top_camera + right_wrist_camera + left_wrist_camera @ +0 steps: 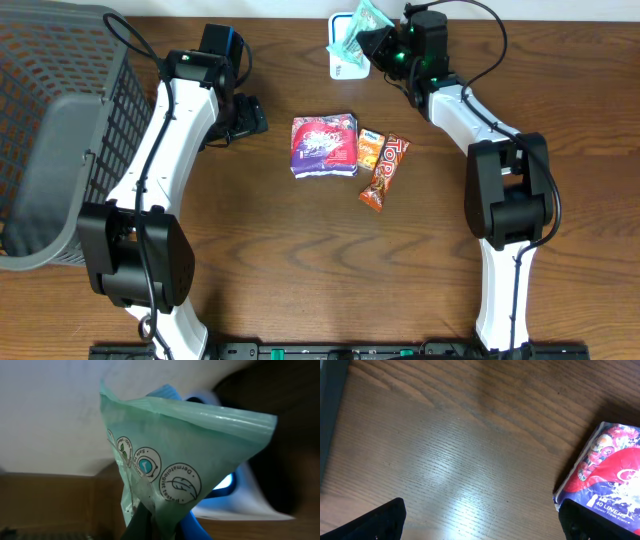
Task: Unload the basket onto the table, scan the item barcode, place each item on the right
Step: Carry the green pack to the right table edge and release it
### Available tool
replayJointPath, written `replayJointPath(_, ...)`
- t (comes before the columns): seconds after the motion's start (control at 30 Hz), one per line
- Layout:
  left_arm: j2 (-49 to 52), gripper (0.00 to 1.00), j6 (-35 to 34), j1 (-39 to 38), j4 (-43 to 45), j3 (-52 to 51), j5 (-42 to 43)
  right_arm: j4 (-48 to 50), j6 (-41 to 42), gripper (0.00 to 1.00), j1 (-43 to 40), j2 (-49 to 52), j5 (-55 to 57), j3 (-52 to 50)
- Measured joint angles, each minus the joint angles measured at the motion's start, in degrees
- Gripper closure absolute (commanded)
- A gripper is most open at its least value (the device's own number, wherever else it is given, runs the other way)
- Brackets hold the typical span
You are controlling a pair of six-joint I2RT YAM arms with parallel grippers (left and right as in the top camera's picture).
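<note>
Left gripper (pixel 245 115) spread wide, empty; right gripper (pixel 385 40) clamped on the crinkled mint-green plastic pouch (pixel 360 25) at the far edge.
Nearest the arm bases the brown wooden table (pixel 300 270) lies open. Mid-table, a purple-and-red wrapped packet (pixel 323 146), small orange sachet (pixel 370 148) and orange snack bar (pixel 385 172) cluster between the arms, the packet near the left gripper. A grey mesh basket (pixel 60 120) fills the left edge. Farthest, the pouch hangs over a white-and-blue scanner (pixel 340 68).

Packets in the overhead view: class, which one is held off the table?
The pale green packet, pinched in the right gripper over the white scanner. The purple pack, orange sachet and brown bar all lie on the table.
</note>
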Motion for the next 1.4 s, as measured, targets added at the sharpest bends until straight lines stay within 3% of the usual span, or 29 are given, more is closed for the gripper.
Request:
replayJointPath(0.47,0.00,0.02,0.00,0.00,0.00,0.00,0.00,5.27,-1.84,0.99,-0.39,-0.68,-3.06,-0.02)
replayJointPath(0.67,0.00,0.02,0.00,0.02,0.00,0.00,0.00,-9.84,-4.48,0.99,-6.95,-6.12,-3.78,-0.11)
replayJointPath(0.97,0.00,0.02,0.00,0.00,0.00,0.00,0.00,-41.55,-15.76,0.99,-26.67,-16.57,5.22,0.26)
replayJointPath(1.17,0.00,0.02,0.00,0.00,-0.02,0.00,0.00,-49.96,-23.61,0.98,-36.79,-14.86,14.67,0.24)
replayJointPath(1.23,0.00,0.02,0.00,0.00,-0.02,0.00,0.00,-50.07,-25.40,0.87,-39.47,-14.03,15.98,0.24)
replayJointPath(1.27,0.00,0.02,0.00,0.00,-0.02,0.00,0.00,-50.10,-26.43,0.66,-40.85,-13.60,16.55,0.24)
replayJointPath(1.33,0.00,0.02,0.00,0.02,0.00,0.00,0.00,-50.03,-27.19,0.08,-42.71,-12.98,17.14,0.24)
replayJointPath(1.37,0.00,0.02,0.00,0.00,-0.02,0.00,0.00,-50.07,-27.47,0.01,-43.34,-12.68,17.35,0.24)
replayJointPath(1.4,0.00,0.02,0.00,0.00,0.00,0.00,0.00,-50.10,-27.74,0.01,-44.09,-12.28,17.42,0.24)
